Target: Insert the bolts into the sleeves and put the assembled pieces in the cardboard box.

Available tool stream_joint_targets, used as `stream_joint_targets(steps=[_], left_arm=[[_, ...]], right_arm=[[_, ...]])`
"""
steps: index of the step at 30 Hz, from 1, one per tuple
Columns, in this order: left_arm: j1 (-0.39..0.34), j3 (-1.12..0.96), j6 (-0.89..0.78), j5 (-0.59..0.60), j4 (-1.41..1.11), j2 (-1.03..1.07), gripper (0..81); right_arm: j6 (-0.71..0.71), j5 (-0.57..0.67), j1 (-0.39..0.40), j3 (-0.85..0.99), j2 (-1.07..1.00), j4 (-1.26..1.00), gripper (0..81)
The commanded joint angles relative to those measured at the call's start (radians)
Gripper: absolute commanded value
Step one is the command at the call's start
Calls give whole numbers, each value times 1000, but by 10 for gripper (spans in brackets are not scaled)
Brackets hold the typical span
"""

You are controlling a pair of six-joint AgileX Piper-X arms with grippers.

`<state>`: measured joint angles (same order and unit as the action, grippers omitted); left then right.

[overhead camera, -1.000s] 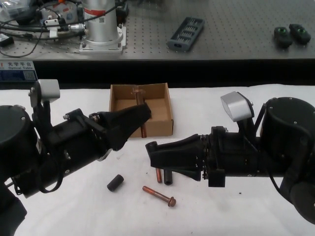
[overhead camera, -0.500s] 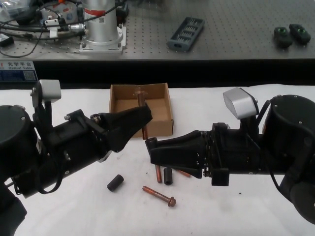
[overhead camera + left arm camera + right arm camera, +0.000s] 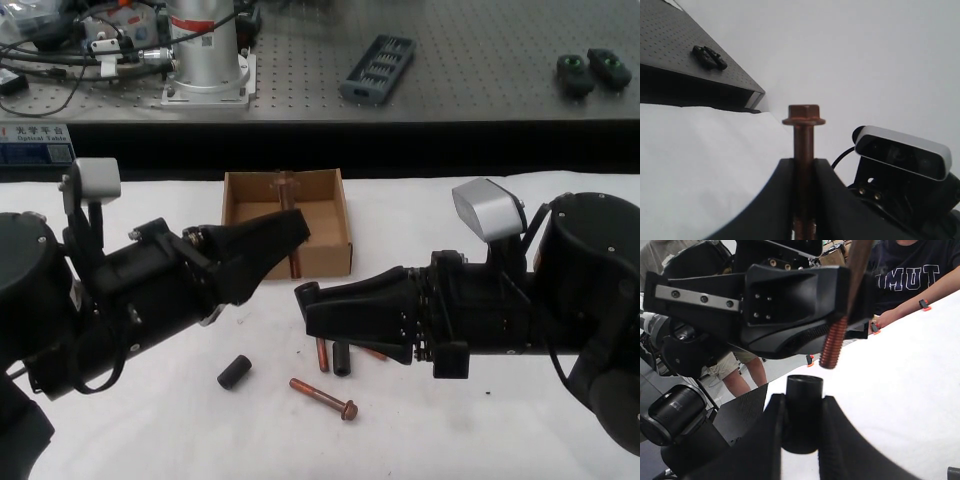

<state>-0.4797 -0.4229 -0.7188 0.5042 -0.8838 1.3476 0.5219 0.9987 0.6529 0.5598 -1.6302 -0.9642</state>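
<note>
The left gripper point(image 3: 804, 167) is pinching a copper bolt point(image 3: 804, 134) by its shank, one finger pressing on each side. In the high view the bolt's long axis is running up and down, with the flanged hex head pointing up and the threaded end pointing down, and the bolt is showing against the cardboard box point(image 3: 326, 262) behind it.

The right gripper point(image 3: 804, 402) is clamping a black sleeve point(image 3: 804, 389) between its two fingers. The sleeve's long axis is standing upright across the fingers and its open mouth is facing the bolt's threads. The threaded tip is hanging just short of that mouth and a little to one side (apart from the rim, not inside it), and the bolt is leaning slightly off the sleeve's axis.

On the white cloth point(image 3: 150, 430), a loose sleeve point(image 3: 234, 372) is lying near the left arm. A loose bolt point(image 3: 323, 398) is lying flat beside it, its head pointing toward the right arm's side. A second bolt point(image 3: 322, 354) and a second sleeve point(image 3: 342, 357) are lying side by side under the right gripper, both pointing toward the box.
</note>
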Motion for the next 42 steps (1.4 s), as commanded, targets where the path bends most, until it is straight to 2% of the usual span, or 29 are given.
stream_joint_targets(steps=[1,20,32,42], left_arm=[[-4,-5,15,-4,-39,0,6],[-4,-5,-23,25,-39,0,6],[-4,-5,-49,138,14,0,6],[-4,65,-76,119,-39,0,6]], right_arm=[[38,-19,-1,0,15,-43,40],[31,-23,-1,0,15,-44,40],[33,-19,-13,0,15,-55,40],[70,-19,-13,0,15,-118,40]])
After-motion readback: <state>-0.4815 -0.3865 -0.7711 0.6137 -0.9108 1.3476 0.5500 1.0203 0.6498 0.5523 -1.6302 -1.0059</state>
